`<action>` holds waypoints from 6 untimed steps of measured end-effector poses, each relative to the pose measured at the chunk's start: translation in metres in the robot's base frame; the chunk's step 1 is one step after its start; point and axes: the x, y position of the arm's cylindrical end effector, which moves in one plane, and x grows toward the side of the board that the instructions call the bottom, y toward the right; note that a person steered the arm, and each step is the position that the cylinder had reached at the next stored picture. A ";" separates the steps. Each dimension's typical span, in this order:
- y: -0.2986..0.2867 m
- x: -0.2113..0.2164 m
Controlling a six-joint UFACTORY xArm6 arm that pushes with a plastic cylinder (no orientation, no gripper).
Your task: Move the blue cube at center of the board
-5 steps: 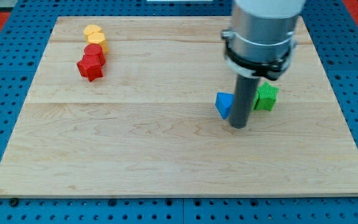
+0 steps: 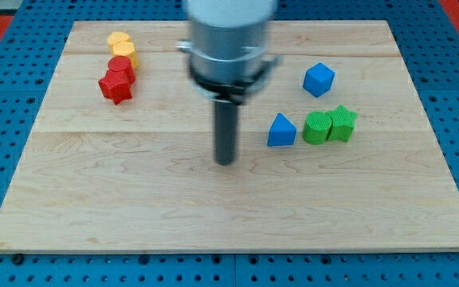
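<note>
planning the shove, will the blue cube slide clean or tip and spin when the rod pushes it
The blue cube looks squat and flat-faced, so it will probably slide rather than tip. It sits corner-on in this view, so an off-centre push from my tip may spin it. The wooden board looks smooth, so drag seems low.

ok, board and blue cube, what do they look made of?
The pale rectangular board looks like wood, probably glued planks: straight grain and faint lengthwise seams, matte finish. The small blue cube looks like painted wood or plastic; its even saturated colour and matte faces with no visible grain leave that open. My tip rests on the board, well to the view's left of the cube and below it.
</note>
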 end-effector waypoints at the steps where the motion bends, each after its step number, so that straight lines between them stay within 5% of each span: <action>1: -0.020 -0.091; 2: 0.041 -0.182; 3: 0.146 -0.223; 4: 0.221 -0.215; 6: 0.237 -0.149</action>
